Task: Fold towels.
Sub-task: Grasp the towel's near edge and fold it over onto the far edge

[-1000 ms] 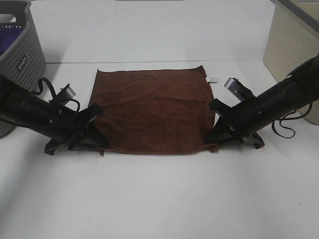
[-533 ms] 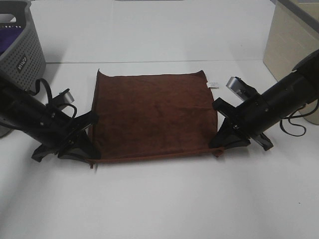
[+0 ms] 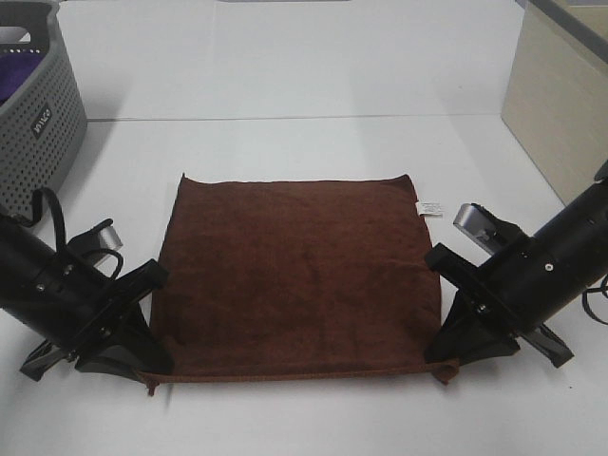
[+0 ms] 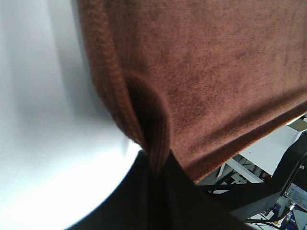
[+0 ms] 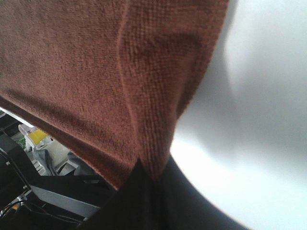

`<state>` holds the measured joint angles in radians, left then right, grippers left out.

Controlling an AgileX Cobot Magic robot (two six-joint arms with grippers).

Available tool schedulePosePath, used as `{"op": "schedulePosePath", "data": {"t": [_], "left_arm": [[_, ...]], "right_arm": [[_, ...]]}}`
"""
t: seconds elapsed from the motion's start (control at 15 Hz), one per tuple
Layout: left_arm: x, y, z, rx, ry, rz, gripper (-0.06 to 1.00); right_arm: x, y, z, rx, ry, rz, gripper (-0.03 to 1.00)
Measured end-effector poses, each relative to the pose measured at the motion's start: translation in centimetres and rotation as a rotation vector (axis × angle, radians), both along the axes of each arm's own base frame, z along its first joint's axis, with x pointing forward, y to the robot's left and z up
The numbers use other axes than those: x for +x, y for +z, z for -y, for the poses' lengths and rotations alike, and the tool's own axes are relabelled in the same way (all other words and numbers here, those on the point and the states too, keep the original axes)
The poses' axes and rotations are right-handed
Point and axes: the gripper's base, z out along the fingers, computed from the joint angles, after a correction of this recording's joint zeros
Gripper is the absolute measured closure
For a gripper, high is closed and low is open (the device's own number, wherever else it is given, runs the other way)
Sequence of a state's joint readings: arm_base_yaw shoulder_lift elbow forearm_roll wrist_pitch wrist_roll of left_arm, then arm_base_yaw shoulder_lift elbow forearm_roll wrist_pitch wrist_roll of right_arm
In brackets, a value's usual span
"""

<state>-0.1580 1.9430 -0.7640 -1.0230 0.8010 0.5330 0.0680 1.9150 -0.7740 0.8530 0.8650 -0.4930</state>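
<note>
- Exterior high view: a dark reddish-brown towel [image 3: 294, 275] lies spread flat and roughly square on a white table [image 3: 304, 76].
- The left gripper [image 3: 147, 372] and the right gripper [image 3: 445, 366] each sit at one corner of the towel. The hem between them runs in a straight line from one gripper to the other, and the rest of the cloth stretches away from both.
- Each gripper's black fingers meet on its corner of the cloth.
- A small white tag [image 3: 430, 207] sticks out of the towel's side edge, ahead of the right gripper and near the corner farthest from it.
- A grey laundry basket [image 3: 43, 114] with a purple cloth [image 3: 14, 76] inside stands well ahead of the left gripper, on its outer side. A beige cabinet [image 3: 556, 95] stands well ahead of the right gripper, on its outer side.
- Left wrist view: the left gripper [image 4: 156, 165] is clamped on a corner of the towel [image 4: 216, 72]. The ribbed hem puckers into a small fold just above the dark fingers [image 4: 182, 201]. The white table [image 4: 43, 143] lies beside it.
- Right wrist view: the right gripper [image 5: 153, 178] is pinched tight on its corner of the towel [image 5: 96, 57]. The cloth narrows to a point between the dark fingers [image 5: 129, 201], with a soft crease rising from it. The table [image 5: 259, 96] shows alongside.
</note>
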Motion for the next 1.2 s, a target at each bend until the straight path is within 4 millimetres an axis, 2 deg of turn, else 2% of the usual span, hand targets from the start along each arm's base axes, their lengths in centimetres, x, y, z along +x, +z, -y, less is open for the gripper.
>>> {"op": "schedulePosePath", "data": {"t": [0.13, 0.27, 0.6, 0.73, 0.93, 1.2], "left_arm": [[0.7, 0.4, 0.1, -0.005, 0.004, 0.027, 0.92], [2.6, 1.6, 0.4, -0.009, -0.002, 0.095, 0.92], [8.9, 5.8, 0.5, 0.059, 0.056, 0.314, 0.92], [11.2, 7.1, 0.6, 0.087, 0.076, 0.4, 0.92], [14.3, 6.7, 0.8, 0.106, 0.087, 0.462, 0.92], [16.9, 4.3, 0.9, 0.141, 0.1, 0.488, 0.92]], "right_arm": [[0.8, 0.9, 0.0, -0.003, 0.004, 0.053, 0.95], [2.8, 2.0, 0.0, -0.011, 0.017, 0.133, 0.95], [9.8, 5.5, -0.4, -0.004, 0.038, 0.347, 0.95], [12.6, 5.7, -0.7, 0.004, 0.04, 0.383, 0.95], [16.0, 5.2, -0.8, -0.005, 0.042, 0.43, 0.95], [18.5, 2.6, -0.9, -0.021, 0.025, 0.444, 0.95]]}}
